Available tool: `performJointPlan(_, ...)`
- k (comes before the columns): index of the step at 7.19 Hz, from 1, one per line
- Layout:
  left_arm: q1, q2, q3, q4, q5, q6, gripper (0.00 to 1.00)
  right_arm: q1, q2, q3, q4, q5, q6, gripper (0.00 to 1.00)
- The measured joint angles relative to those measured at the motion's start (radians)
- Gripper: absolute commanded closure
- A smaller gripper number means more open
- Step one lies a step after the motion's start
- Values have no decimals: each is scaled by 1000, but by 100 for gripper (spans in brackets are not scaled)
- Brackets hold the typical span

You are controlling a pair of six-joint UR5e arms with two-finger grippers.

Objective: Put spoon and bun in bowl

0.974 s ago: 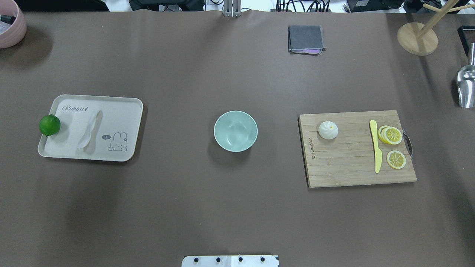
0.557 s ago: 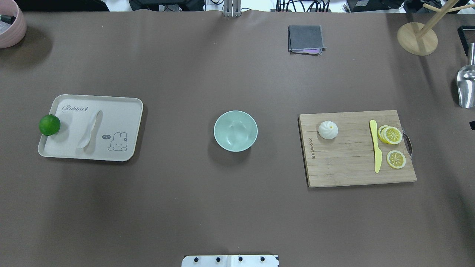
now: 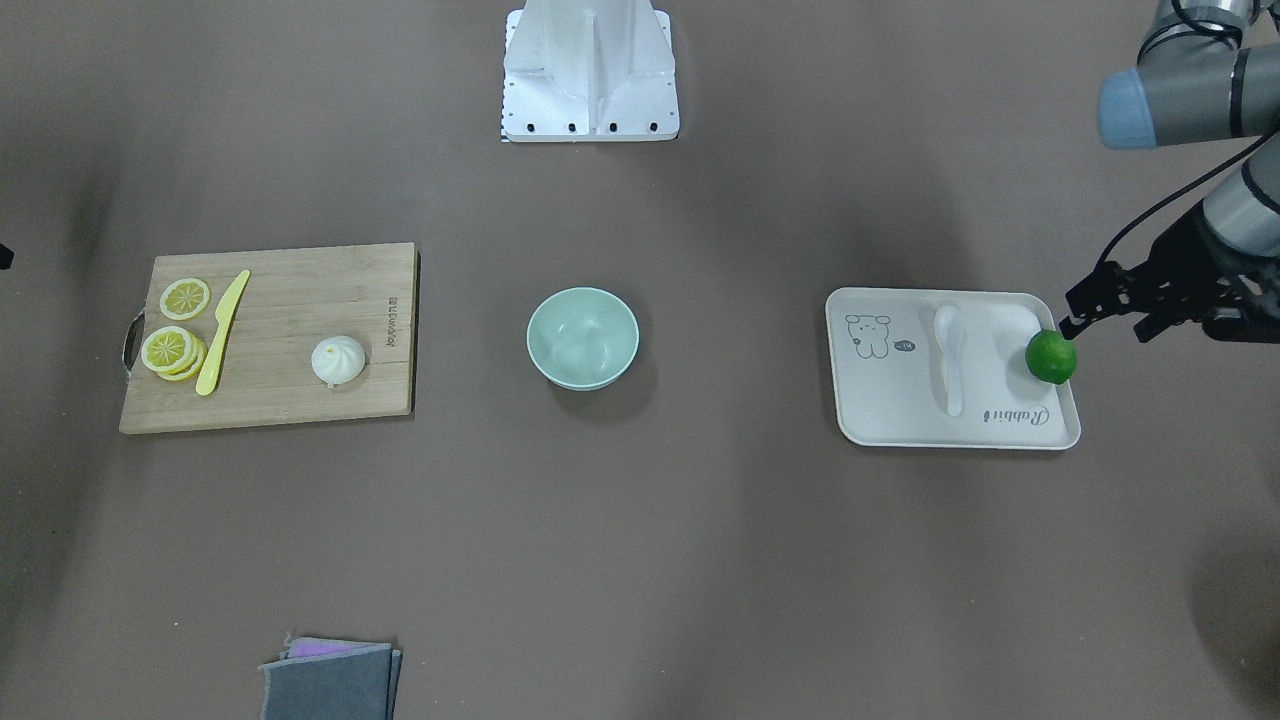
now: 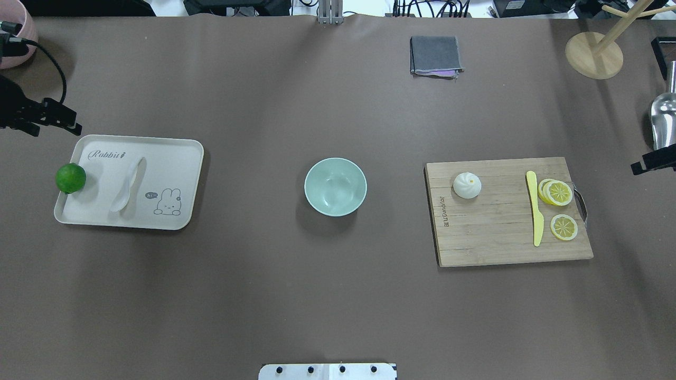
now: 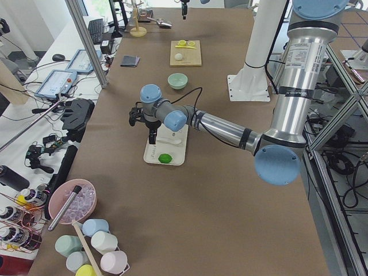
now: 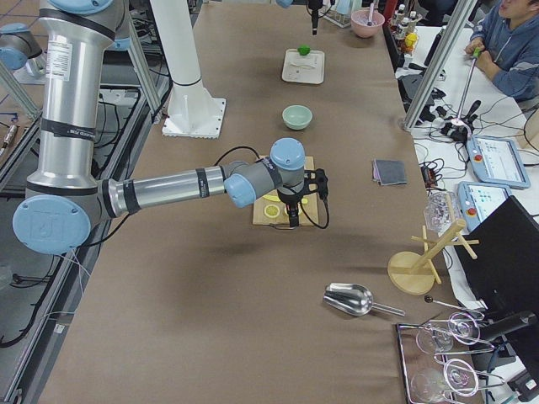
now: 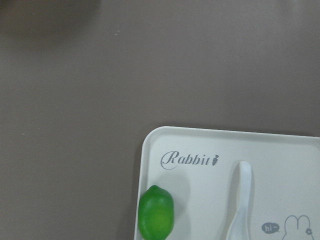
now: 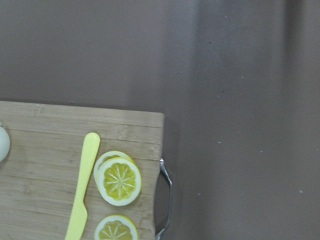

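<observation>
Mint-green bowl (image 4: 335, 187) sits empty mid-worktop. Both arms have just swung in, starting their reaches: left gripper (image 4: 63, 121) beside the spoon's tray (image 4: 174, 158), spoon (image 4: 127, 184) untouched; right gripper (image 4: 647, 164) near the cutting board (image 4: 491, 237) bearing the bun (image 4: 467, 185). Both grippers' jaws are wide open.

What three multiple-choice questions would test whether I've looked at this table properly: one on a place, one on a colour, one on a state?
1. Where does the bun lie? A on a plate; B on the wooden board; C in a frying pan.
2. What colour is the knife? A yellow; B red; C black.
3. The bowl is: A upside down; B full of soup; C upright and empty.

Answers:
1 B: the bun rests on the board's bare end, apart from the knife.
2 A: it is plain yellow, like the lemon slices beside it.
3 C: the overhead view looks straight into its bare mint-green inside.
</observation>
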Motion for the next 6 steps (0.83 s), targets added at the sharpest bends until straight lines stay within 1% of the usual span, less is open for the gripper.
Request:
performJointPlan(1,34,-21,20,0,4,-9,9,-47,31,4,0,-21,67,3)
performJointPlan(2,69,-39,36,0,22,-19,12,-86,56,6,0,-34,112,3)
performJointPlan(4,143,-73,84,-4,88,-24,19,-129,83,7,0,-43,141,3)
performJointPlan(6,192,-88,118,-10,117,-20,27,-160,106,7,-2,-43,145,3)
